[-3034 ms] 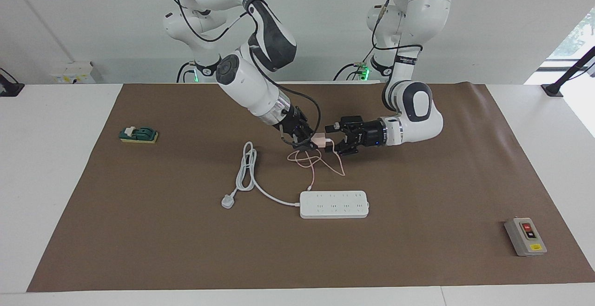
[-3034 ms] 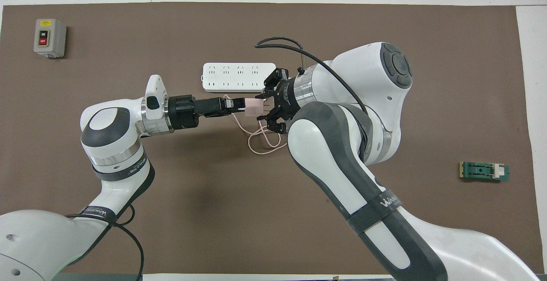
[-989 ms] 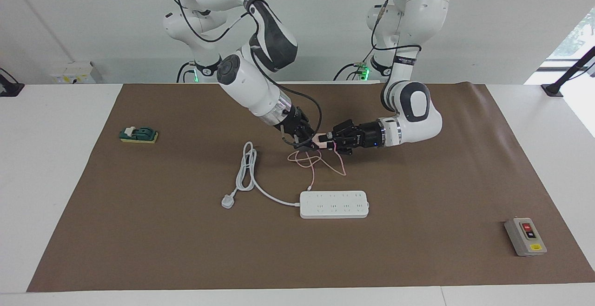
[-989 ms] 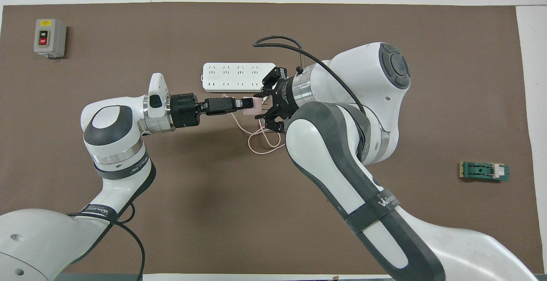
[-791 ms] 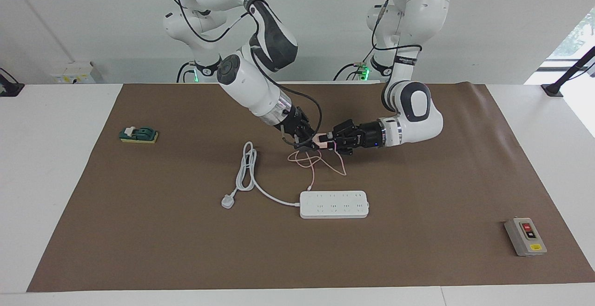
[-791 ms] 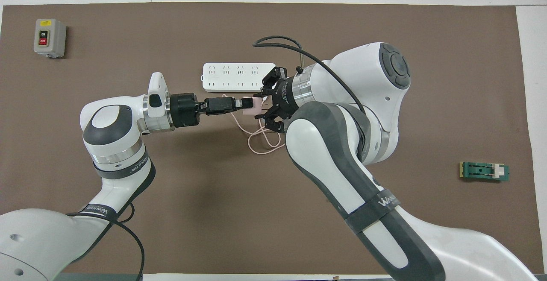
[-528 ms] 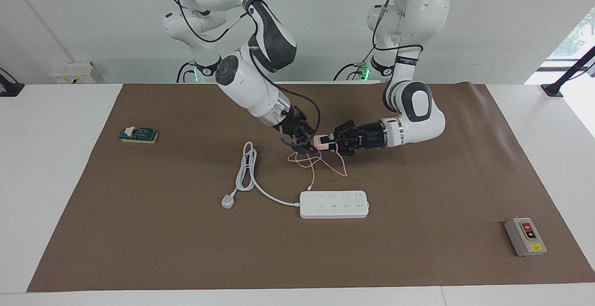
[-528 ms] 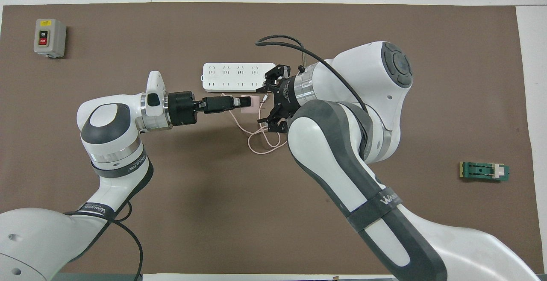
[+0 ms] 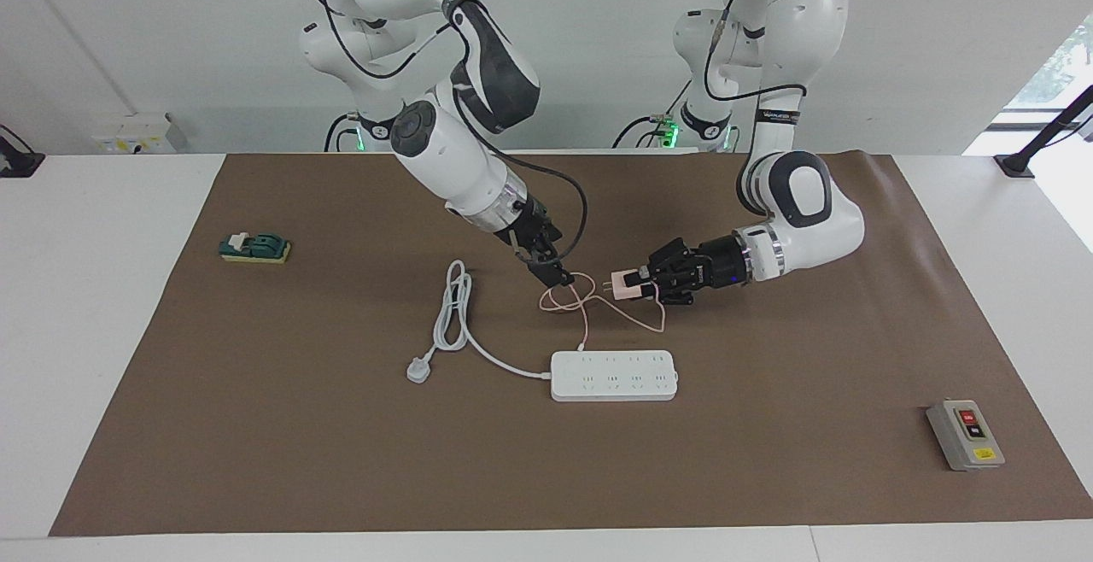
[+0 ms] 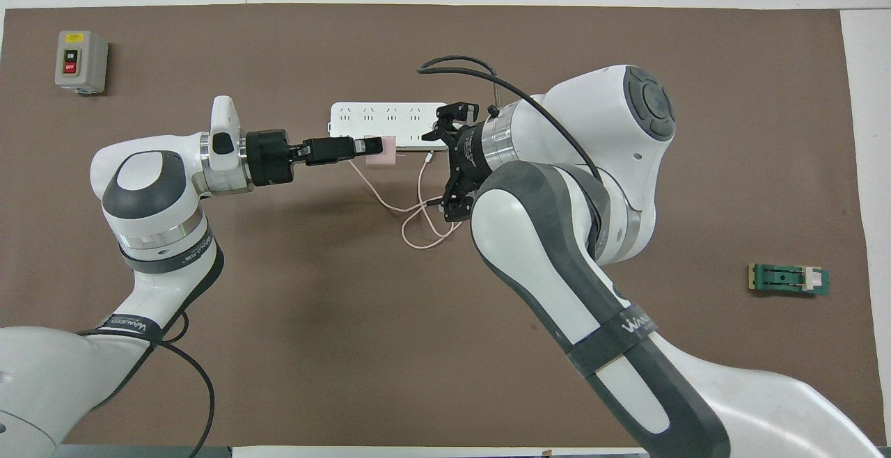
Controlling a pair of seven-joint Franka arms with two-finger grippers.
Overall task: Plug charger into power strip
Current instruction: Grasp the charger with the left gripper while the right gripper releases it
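Left end effector (image 9: 651, 287) pinches pink charger (image 9: 623, 286) in air over brown mat, near power strip (image 9: 614, 375), prongs toward right arm. Right end effector (image 10: 451, 159) now spread, off charger it clamped a second ago, hovering over pink cable (image 9: 589, 301). Charger shifted toward left arm's end of bench (image 9: 111, 229).

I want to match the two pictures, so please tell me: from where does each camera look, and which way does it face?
Facing view: high across the table, looking at the robots; both arms show, cut off at the top, the left gripper holding the charger.
Overhead view: high above the robots' end, looking steeply down; forearms enter from the bottom.
Both share the power strip, the right gripper and the brown mat, half a turn apart.
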